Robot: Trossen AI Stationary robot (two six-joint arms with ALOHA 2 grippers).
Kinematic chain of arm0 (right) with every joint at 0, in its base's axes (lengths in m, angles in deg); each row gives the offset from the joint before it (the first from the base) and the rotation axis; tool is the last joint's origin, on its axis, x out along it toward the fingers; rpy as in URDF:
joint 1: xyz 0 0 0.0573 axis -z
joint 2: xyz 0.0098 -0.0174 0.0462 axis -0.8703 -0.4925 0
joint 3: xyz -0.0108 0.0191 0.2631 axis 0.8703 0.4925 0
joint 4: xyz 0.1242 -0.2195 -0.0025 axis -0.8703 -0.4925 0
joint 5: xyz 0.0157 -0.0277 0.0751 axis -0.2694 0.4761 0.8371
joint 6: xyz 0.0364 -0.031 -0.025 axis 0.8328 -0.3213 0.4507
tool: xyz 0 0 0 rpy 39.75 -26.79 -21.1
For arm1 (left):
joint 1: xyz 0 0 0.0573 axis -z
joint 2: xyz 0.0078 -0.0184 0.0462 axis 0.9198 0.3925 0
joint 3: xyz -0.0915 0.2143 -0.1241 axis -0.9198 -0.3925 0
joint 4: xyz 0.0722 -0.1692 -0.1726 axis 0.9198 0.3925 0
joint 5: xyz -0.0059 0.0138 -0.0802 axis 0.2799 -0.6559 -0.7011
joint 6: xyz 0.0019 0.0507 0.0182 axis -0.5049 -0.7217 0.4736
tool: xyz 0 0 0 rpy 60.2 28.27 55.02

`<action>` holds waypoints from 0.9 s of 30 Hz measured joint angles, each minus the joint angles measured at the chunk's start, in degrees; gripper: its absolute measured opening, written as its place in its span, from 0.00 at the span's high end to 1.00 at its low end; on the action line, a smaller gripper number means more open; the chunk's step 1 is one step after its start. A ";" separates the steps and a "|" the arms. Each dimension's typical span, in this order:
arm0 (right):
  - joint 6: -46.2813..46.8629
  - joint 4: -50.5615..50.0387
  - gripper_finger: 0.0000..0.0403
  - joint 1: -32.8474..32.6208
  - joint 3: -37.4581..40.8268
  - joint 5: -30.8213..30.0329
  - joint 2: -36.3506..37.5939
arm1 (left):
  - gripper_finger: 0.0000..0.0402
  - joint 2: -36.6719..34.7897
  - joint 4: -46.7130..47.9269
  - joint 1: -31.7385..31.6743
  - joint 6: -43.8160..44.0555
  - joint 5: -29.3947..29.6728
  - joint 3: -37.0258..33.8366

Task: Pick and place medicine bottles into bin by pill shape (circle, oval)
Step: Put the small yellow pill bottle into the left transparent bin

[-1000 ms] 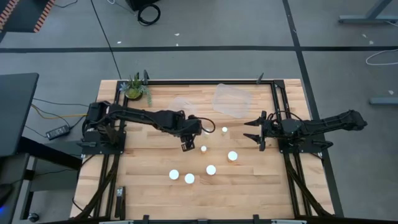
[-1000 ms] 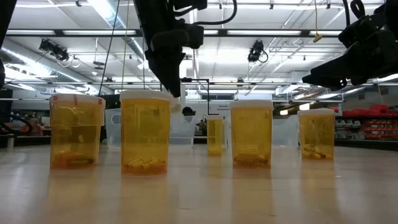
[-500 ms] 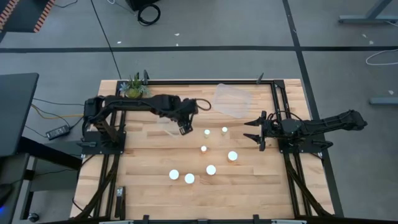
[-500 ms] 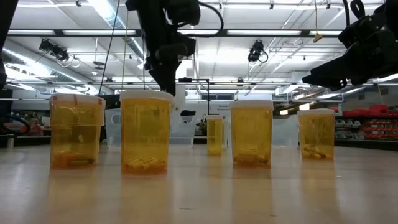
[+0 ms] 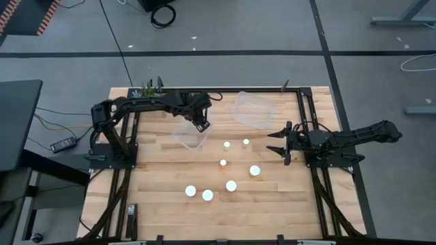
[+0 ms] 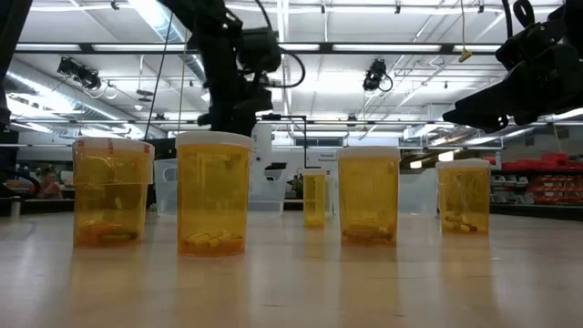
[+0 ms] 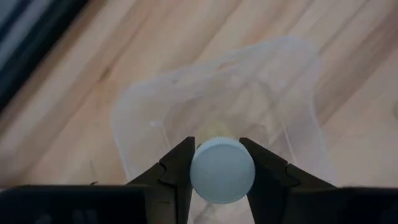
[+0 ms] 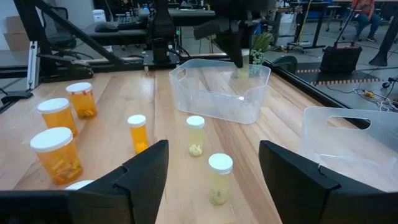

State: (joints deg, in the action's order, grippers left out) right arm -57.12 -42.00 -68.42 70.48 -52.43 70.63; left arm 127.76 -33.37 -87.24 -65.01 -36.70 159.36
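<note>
My left gripper (image 5: 199, 124) is shut on a white-capped medicine bottle (image 7: 222, 171). It is above the clear bin (image 5: 191, 136) at the table's far left of centre, which also shows in the left wrist view (image 7: 149, 112). A second clear bin (image 5: 253, 109) lies farther right. Several white-capped amber bottles stand upright on the table, among them those at the middle (image 5: 223, 162), the right (image 5: 255, 170) and the near side (image 5: 191, 191). My right gripper (image 5: 279, 143) is open and empty at the table's right, facing the bottles (image 8: 219, 177). My left gripper pinches the bottle's round white cap (image 7: 198, 177) by its sides between the two fingers. The fingers point down from above. The bottle hangs upright below them, clear of the table and over the bin's opening; the cap hides most of its body.
A green potted plant (image 5: 148, 90) stands at the far left corner behind the left arm. Dark frame rails run along the table's left and right edges. In the low view, bottles (image 6: 214, 196) stand in a row across the near table.
My left gripper has carried the bottle from beside the standing bottles at the table's middle toward the far edge. It is now over the left clear bin, still shut on the cap. My right arm has kept still.
</note>
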 joint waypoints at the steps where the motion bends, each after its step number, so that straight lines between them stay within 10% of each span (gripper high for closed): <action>1: -0.01 0.00 0.36 0.01 0.00 0.00 0.00 | 0.69 0.03 -1.05 -0.26 0.28 -0.11 -1.12; 27: -0.01 -0.45 0.36 0.01 0.00 0.00 -0.25 | 0.69 5.00 -11.20 -3.12 4.04 -0.54 -6.65</action>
State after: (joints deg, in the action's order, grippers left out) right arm -57.13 -42.45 -68.41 70.48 -52.43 70.38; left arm 132.76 -44.57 -90.37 -60.97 -37.25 152.71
